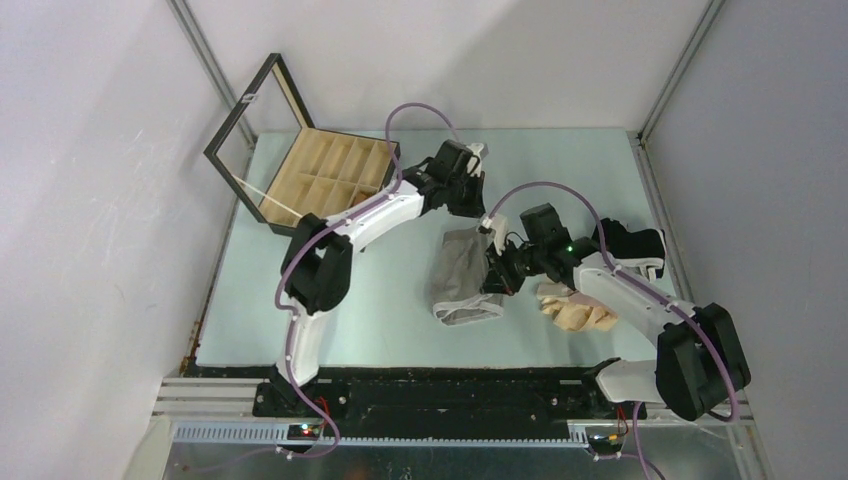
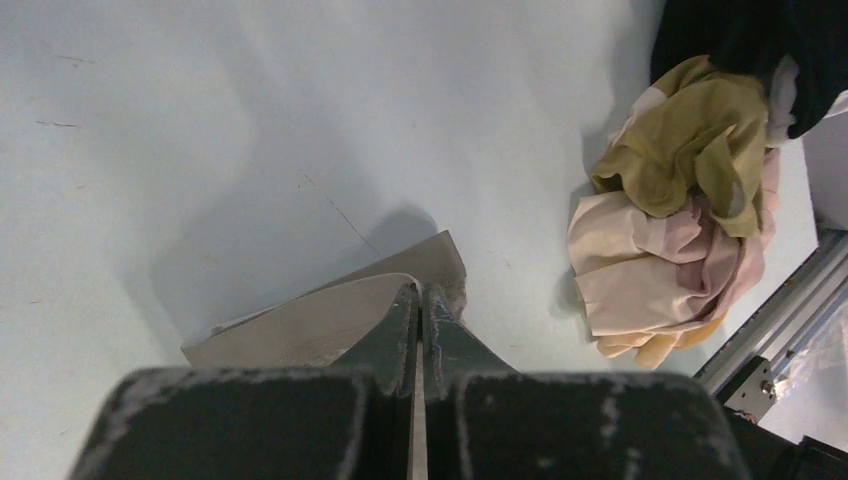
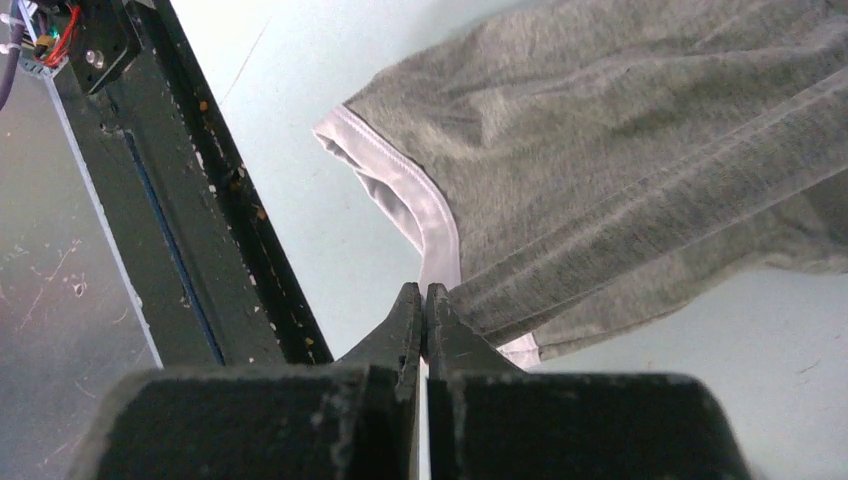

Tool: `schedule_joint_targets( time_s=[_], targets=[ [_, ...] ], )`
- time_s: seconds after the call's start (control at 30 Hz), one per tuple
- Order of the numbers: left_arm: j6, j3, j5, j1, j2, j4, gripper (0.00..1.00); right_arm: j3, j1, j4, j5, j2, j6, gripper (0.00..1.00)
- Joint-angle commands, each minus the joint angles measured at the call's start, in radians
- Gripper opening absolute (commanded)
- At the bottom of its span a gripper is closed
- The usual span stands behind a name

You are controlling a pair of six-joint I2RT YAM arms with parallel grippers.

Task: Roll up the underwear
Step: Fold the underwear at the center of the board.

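The grey underwear (image 1: pixel 462 278) with pale trim lies mid-table, held between both grippers. My left gripper (image 1: pixel 470 208) is at its far edge; in the left wrist view the left gripper (image 2: pixel 420 290) is shut with a raised corner of the grey underwear (image 2: pixel 320 325) pinched at its tips. My right gripper (image 1: pixel 497 274) is at the garment's right side. The right wrist view shows the right gripper (image 3: pixel 424 290) shut on the waistband edge of the grey underwear (image 3: pixel 620 170), whose folds pull toward the tips. A crumpled pile of beige, pink and brownish underwear (image 1: pixel 575 310) (image 2: pixel 660 230) lies to the right, with black underwear (image 1: pixel 632 245) behind it.
The black-framed wooden box (image 1: pixel 325 175) stands open at the back left, behind the left arm. A black rail (image 3: pixel 180 200) runs along the table edge in the right wrist view. Grey walls enclose the pale table (image 1: pixel 300 310) on three sides.
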Motion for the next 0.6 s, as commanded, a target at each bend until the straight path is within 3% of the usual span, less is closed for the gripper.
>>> schedule_joint_targets(
  time_s=[0.0,0.57],
  targets=[
    [-0.003,0.047,-0.032,-0.010,0.041,0.037,0.00,-0.019,-0.009,-0.034,-0.043,0.021,0.043,0.00],
    [0.043,0.092,-0.125,-0.017,0.099,0.004,0.00,-0.017,-0.075,0.044,0.007,0.145,0.191,0.00]
  ],
)
